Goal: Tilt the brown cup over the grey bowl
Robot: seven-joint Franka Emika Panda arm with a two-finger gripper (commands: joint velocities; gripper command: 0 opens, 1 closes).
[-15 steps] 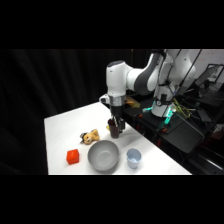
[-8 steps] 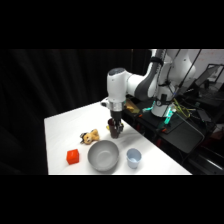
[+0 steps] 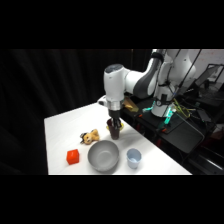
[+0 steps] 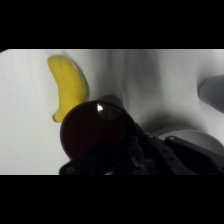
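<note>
End effector (image 3: 114,123) down at the upright brown cup (image 3: 114,130), apparently grasping its rim, on the table (image 3: 60,127) just behind the grey bowl (image 3: 103,155). Judged progress: cup secured; lifting and tilting over the bowl remain.

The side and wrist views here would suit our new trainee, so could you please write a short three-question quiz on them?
1. True or false: the brown cup is already tipped over the grey bowl.
2. Which object lies nearest the table's front-left edge in the side view? A) red block B) pale cup C) small toy
3. Fill in: in the wrist view, the yellow object beside the brown cup is a ____.

Key
1. False: it stands behind the bowl, under the gripper.
2. A
3. banana
</note>
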